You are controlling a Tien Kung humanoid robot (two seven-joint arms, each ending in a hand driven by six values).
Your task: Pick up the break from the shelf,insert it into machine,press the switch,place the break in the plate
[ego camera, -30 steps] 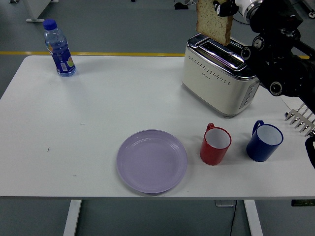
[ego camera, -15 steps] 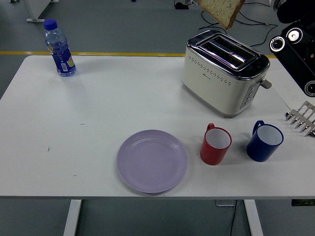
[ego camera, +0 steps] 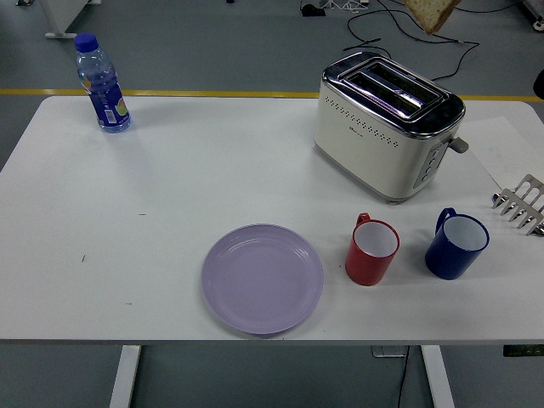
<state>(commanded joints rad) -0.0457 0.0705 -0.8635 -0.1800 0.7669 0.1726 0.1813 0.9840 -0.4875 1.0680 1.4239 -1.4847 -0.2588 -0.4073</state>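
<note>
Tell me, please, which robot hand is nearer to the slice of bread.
Probably the right, though neither robot hand is in view. The slice of bread hangs in the air at the picture's top right edge, beyond the toaster, its holder out of frame.

White table (ego camera: 170, 170) carries toaster (ego camera: 384, 140), plate (ego camera: 263, 278), two mugs, bottle (ego camera: 101, 82).

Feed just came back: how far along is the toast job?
Done: the bread slice is out of the toaster, whose slots look empty. In hand: only the slice's lower corner shows at the top edge, above and behind the toaster; no robot hand is visible, so the grasp can't be confirmed. Left: setting it on the purple plate, which holds nothing.
</note>
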